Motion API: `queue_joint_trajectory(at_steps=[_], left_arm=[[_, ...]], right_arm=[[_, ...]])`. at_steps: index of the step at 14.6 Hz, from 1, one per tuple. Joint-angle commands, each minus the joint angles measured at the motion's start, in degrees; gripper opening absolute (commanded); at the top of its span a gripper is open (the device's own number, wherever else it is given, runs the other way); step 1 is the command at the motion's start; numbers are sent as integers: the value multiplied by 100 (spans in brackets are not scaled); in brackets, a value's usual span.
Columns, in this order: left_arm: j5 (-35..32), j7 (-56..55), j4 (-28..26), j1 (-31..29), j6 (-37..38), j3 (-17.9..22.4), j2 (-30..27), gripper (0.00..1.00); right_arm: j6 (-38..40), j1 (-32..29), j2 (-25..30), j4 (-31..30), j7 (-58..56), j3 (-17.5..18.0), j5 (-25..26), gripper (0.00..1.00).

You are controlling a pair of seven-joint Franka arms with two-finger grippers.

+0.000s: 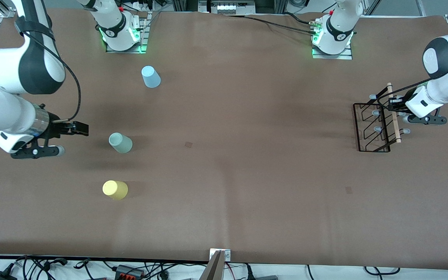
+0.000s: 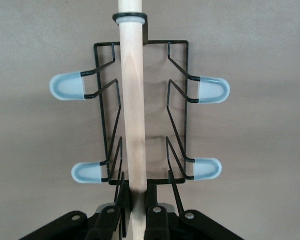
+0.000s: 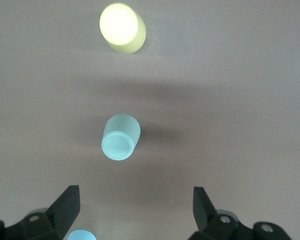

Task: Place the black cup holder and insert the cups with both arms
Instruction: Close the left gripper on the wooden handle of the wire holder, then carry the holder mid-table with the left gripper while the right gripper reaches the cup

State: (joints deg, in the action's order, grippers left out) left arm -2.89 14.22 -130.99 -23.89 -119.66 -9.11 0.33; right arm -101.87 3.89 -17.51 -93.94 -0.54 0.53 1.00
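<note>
We are gripping black cup holder (image 1: 375, 126) near surface's left-arm edge, left gripper (image 2: 135, 210) fingers clamped on its wooden rod (image 2: 133, 110). Right gripper (image 3: 135, 210) moving, fingers apart, over cups (image 1: 120, 142). Next: carrying holder toward centre.

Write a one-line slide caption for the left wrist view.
Left gripper shut on the wooden rod of the black cup holder, pale prong tips spread to either side over the brown table.

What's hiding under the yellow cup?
Nobody can see. The yellow cup stands upside down on the brown table, closed bottom up, so its inside is covered. Nothing pokes out around its rim.
</note>
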Motion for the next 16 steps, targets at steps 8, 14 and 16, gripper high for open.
queue_joint_trajectory(at_steps=[8, 14, 16], left_arm=[[799, -1278, 2374, 51, 2719, -1425, 239, 1], [1177, -3344, 3217, 164, 2720, -3138, 853, 1], [1142, -3688, 3491, 480, 2712, -3263, 1170, 1]], right_arm=[[-1572, 235, -612, -977, 159, 0, -100, 100], [-1880, 235, -1052, -977, 168, 0, -583, 100], [-2003, 244, -1166, -986, 185, 0, -618, 100]])
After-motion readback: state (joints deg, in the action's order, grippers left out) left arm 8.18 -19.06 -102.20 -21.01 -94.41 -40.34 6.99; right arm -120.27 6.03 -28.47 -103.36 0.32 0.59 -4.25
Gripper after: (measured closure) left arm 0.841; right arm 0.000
